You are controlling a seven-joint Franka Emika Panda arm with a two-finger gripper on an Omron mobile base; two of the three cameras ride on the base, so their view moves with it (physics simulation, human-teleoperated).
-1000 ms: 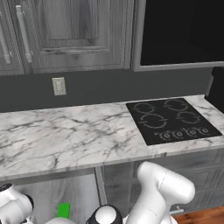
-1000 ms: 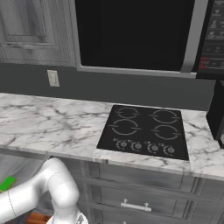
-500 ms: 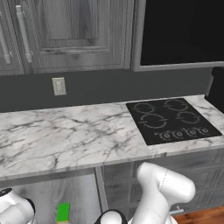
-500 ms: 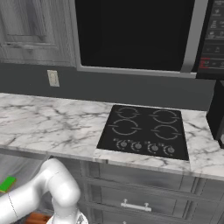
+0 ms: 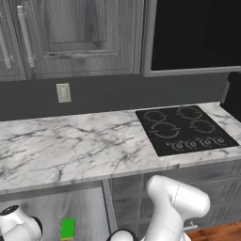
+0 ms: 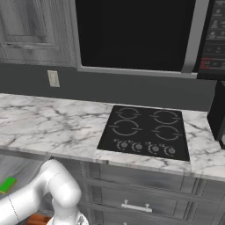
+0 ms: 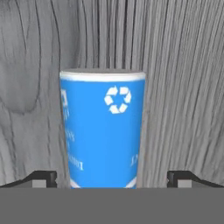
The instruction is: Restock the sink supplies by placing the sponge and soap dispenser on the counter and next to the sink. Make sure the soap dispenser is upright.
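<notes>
The soap dispenser (image 7: 103, 131), a blue cylinder with a white top rim and a white recycling mark, stands close in front of the hand against grey wood grain. My gripper (image 7: 112, 179) is open, its two dark fingertips (image 7: 41, 178) standing wide on either side of the bottle's lower end, apart from it. The green sponge (image 5: 68, 228) lies low below the counter's front edge, also seen as the sponge (image 6: 7, 184) at the far left. The white marble counter (image 5: 70, 146) runs across above. The sink is out of view.
A black glass cooktop (image 5: 186, 129) with ring marks sits in the counter at the right. Dark grey wall cabinets (image 5: 70, 37) hang above, with an outlet (image 5: 63, 92) on the dark backsplash. Drawer fronts (image 6: 145, 202) lie under the cooktop. The white arm (image 5: 172, 207) bends down below the counter.
The arm's wrist has sunk a little lower in the left base view. The gripper has stayed open and the sponge has not moved.
</notes>
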